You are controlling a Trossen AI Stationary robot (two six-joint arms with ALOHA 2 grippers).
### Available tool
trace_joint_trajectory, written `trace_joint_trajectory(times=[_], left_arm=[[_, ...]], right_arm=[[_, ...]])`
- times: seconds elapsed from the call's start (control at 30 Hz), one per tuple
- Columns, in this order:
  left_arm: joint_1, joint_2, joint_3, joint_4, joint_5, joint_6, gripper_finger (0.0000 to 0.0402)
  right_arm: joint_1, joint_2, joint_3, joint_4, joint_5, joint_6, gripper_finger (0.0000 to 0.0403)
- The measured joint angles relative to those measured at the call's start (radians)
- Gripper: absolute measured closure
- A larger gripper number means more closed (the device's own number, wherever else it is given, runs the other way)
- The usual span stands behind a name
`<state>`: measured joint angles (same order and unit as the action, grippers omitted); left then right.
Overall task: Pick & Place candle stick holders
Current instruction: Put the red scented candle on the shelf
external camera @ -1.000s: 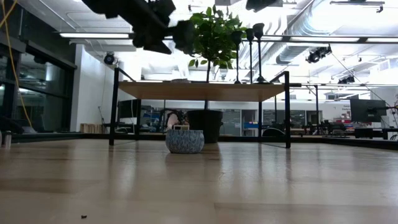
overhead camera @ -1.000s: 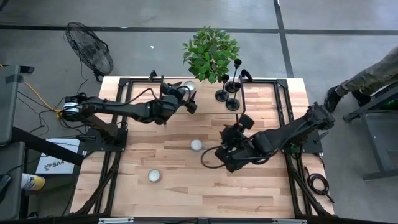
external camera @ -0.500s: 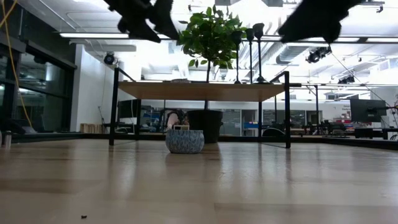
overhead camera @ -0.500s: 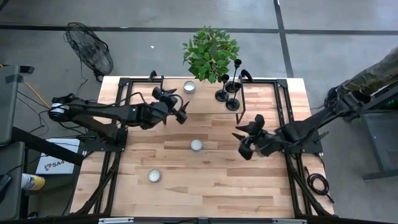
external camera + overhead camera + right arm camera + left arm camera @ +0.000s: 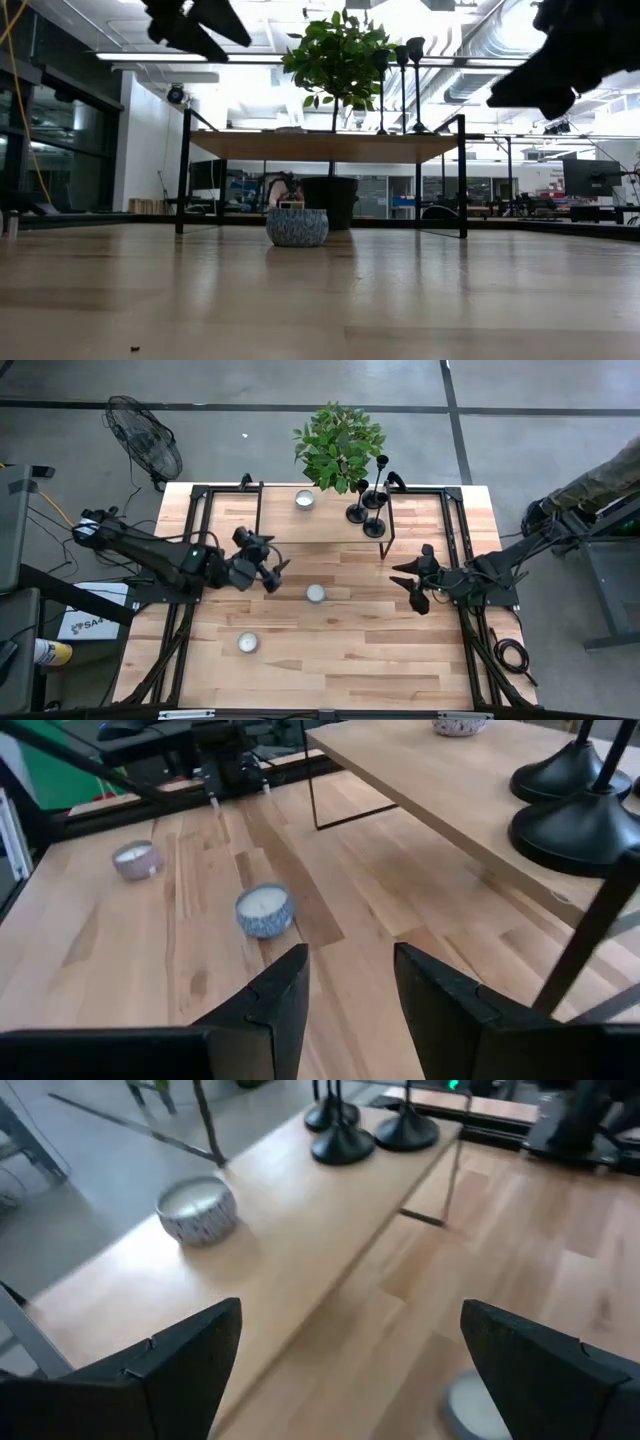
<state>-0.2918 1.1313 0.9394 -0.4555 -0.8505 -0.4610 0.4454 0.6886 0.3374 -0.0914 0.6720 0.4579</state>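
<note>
Black candle stick holders (image 5: 367, 510) stand together on the raised shelf (image 5: 330, 528) at the table's (image 5: 300, 650) far edge. Left tool (image 5: 272, 572), wide and empty, hovers mid-table; right tool (image 5: 418, 582), half-open and empty, near the right edge. No pick is underway; next comes a reach to a candle.

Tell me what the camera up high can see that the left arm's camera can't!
Only the high view shows the fan, the leafy plant, the right gripper and the candle nearest the table's front edge. Only the left wrist view shows its own open fingers close up. Both show the shelf candle and the black candlestick holders.
</note>
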Motion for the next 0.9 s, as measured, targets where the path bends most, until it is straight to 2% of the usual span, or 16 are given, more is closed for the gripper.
trace_joint_trajectory(times=[0.13,0.3,0.53,0.9], left_arm=[[-0.068,0.000,0.000,-0.079,-0.010,-0.120,0.0030],[-0.180,0.000,0.000,-0.172,-0.105,-0.284,0.0030],[-0.322,0.000,-0.004,-0.242,-0.164,-0.471,0.0030],[-0.433,0.002,-0.170,-0.243,-0.182,-0.795,0.0030]], right_arm=[[0.000,-0.073,-0.069,0.034,-0.025,-0.055,0.0261],[0.000,-0.169,-0.162,0.111,-0.114,-0.117,0.0261],[-0.001,-0.307,-0.234,0.116,-0.154,-0.194,0.0261],[-0.020,-0.428,-0.256,0.107,-0.277,-0.270,0.0261]])
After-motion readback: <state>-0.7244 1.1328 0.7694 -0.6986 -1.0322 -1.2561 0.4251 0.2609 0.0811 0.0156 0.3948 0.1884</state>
